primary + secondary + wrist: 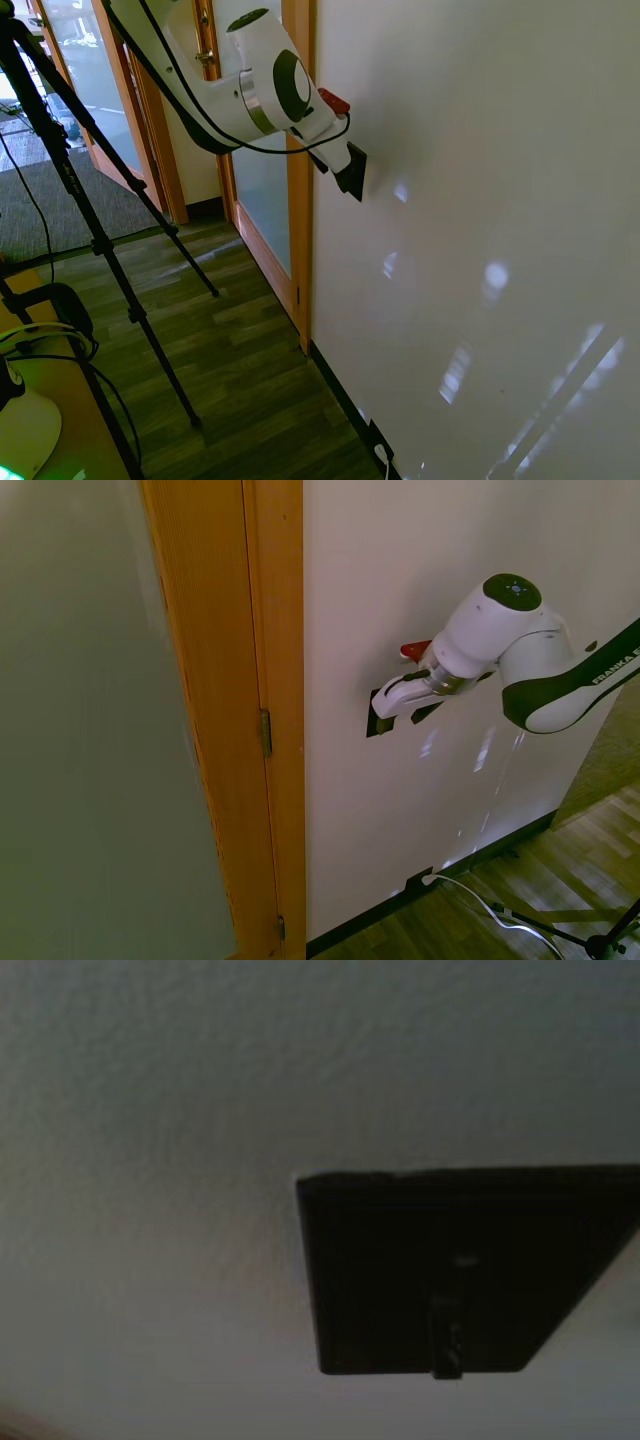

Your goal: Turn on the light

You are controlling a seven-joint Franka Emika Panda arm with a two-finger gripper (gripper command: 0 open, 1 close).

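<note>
One small black rectangular wall switch plate (377,712) is the only fixture high on the white painted wall (400,570), and most of it is hidden. In the second exterior view the white two-finger gripper (383,720) covers its right half, and in the first exterior view just a dark corner (353,172) shows past the wrist. Whether the fingers are spread or closed cannot be told from either outside view, since they are pressed close to the plate and lost against its black face.

The plate sits just beside the orange wooden door frame (270,680), at about 3 o'clock from it, with its long axis upright. In the blurred wrist view the plate (460,1260) is cut off at one edge, and a small dark toggle (446,1340) stands out from its face. A smaller black plate with a white plug (420,882) sits low at the baseboard.
</note>
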